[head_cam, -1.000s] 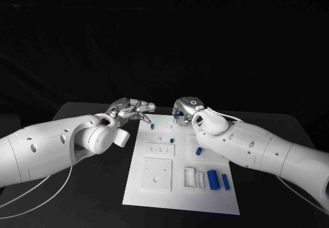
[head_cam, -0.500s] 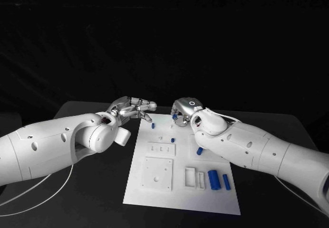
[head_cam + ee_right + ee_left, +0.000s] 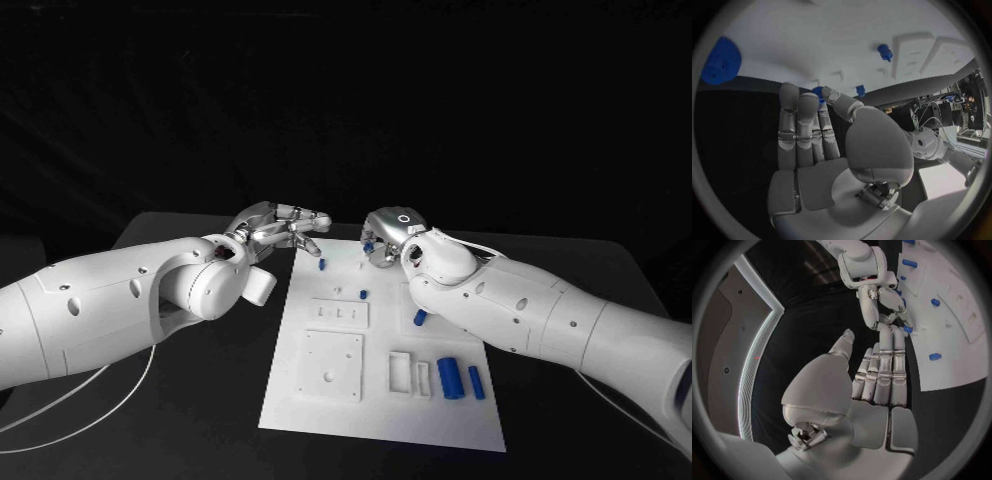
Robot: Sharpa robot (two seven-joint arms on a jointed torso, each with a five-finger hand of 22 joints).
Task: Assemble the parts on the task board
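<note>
Black table [image 3: 188, 400] w/ white cable [image 3: 87, 405] at near-left.

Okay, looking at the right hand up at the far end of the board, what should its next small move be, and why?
Probably close the right hand on the small blue part at its fingertips and lift it slightly. The right wrist view shows that part right at the fingers, at the task board's far edge, but a firm grip isn't evident.

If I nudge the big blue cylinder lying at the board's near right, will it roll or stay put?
The big blue cylinder lies on its side on the flat white board, so a sideways nudge would probably roll it. It looks like rigid, smooth plastic, likely light and a bit slippery to pinch. The smaller blue piece beside it might get knocked if it rolls right.
</note>
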